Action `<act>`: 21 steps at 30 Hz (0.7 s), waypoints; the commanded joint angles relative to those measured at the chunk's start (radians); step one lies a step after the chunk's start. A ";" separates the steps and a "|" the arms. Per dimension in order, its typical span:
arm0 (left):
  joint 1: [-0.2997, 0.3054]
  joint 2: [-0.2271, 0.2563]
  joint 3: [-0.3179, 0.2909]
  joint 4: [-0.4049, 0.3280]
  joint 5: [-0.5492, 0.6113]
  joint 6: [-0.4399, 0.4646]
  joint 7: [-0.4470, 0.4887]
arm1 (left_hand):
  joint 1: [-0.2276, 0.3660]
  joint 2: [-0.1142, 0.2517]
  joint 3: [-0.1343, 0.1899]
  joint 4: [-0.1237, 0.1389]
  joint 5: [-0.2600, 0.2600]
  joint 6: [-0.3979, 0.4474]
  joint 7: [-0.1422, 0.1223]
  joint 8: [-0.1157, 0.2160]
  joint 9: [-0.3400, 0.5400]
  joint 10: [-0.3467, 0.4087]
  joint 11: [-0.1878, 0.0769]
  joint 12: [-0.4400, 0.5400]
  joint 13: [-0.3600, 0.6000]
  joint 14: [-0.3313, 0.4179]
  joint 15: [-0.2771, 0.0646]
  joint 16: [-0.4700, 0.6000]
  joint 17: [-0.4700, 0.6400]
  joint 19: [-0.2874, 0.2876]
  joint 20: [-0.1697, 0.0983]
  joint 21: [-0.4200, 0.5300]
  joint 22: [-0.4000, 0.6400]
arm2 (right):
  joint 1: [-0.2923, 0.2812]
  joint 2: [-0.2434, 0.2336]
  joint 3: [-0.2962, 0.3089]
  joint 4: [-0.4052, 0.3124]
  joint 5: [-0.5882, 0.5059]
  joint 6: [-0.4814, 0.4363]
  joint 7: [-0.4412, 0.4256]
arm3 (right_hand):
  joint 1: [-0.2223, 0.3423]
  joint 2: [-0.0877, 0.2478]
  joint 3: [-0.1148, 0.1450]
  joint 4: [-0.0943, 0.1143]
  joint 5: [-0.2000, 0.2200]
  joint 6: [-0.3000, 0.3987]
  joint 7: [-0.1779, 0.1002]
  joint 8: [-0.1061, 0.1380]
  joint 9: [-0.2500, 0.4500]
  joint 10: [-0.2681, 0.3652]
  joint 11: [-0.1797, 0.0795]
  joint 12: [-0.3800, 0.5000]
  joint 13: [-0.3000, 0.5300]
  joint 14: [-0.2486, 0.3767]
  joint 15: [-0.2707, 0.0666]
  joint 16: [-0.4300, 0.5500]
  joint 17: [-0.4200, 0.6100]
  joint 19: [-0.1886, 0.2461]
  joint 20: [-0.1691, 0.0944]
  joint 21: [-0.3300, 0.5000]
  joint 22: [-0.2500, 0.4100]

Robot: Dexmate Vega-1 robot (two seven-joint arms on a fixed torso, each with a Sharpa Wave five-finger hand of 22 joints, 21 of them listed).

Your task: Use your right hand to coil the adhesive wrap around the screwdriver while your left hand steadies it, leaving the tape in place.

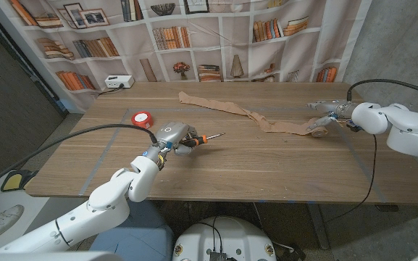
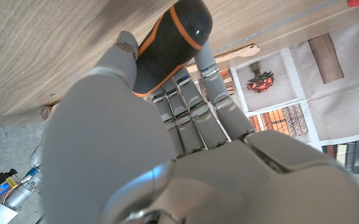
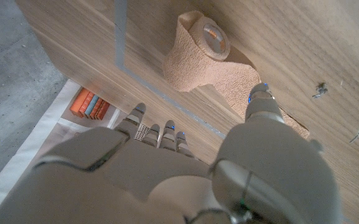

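I have the left hand (image 1: 174, 136) wrapped around the handle of the screwdriver (image 1: 196, 140), which lies low over the bench (image 1: 266, 163) with its metal tip pointing away from the hand toward the wrap. From the left wrist camera I see the black and orange handle (image 2: 173, 43) held between the fingers (image 2: 191, 106) and the thumb, its butt end toward the lens. To the left of the screwdriver, beyond my left wrist, sits a red roll of tape (image 1: 143, 117). The tan wrap (image 1: 230, 109) trails in a long loose strip across the bench from beyond the screwdriver's tip out to its roll (image 1: 316, 127), well apart from the screwdriver. My right hand (image 1: 332, 112) is over that roll end; in the right wrist camera the roll (image 3: 198, 53) lies on the wood beyond the fingertips (image 3: 157, 132), with the thumb set over the loose tail of wrap beside it, and the hand is open, not gripping the wrap. A white power strip (image 1: 119, 82) sits at the bench's back edge, past the red tape.
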 commanded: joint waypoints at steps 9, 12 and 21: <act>0.001 -0.011 0.006 0.014 -0.018 0.006 0.007 | 0.211 0.216 0.010 0.004 0.005 0.024 0.010 0.007 0.038 0.006 0.004 -0.002 0.006 0.016 -0.009 0.000 0.004 -0.001 -0.002 0.015 0.000 | 0.069 0.028 -0.048 0.055 -0.075 0.027 0.114 | 0.044 0.022 0.017 -0.001 0.013 -0.004 0.015 0.006 0.004 -0.001 0.014 -0.001 0.003 -0.017 -0.011 0.006 -0.001 0.016 -0.002 0.004 0.002; 0.001 -0.012 0.008 0.015 -0.019 0.008 0.009 | 0.211 0.216 0.011 0.004 0.005 0.025 0.010 0.006 0.038 0.008 0.005 -0.003 0.006 0.016 -0.009 0.000 0.004 -0.002 -0.001 0.016 0.000 | 0.079 0.031 -0.055 0.061 -0.091 0.030 0.127 | 0.055 0.027 0.022 -0.003 0.013 0.013 0.016 0.013 0.006 -0.004 0.015 -0.002 0.003 -0.004 -0.001 0.010 -0.002 0.026 -0.003 0.007 0.001; -0.001 -0.016 0.006 0.021 -0.041 0.009 0.011 | 0.211 0.216 0.011 0.004 0.005 0.027 0.011 0.006 0.036 0.009 0.006 -0.004 0.006 0.017 -0.009 0.000 0.005 -0.004 -0.001 0.020 -0.001 | 0.111 0.042 -0.078 0.081 -0.137 0.047 0.171 | 0.064 0.024 0.022 -0.002 0.011 -0.018 0.026 0.002 0.008 -0.033 0.022 -0.013 0.005 -0.019 0.010 0.003 -0.002 0.027 -0.004 0.004 0.001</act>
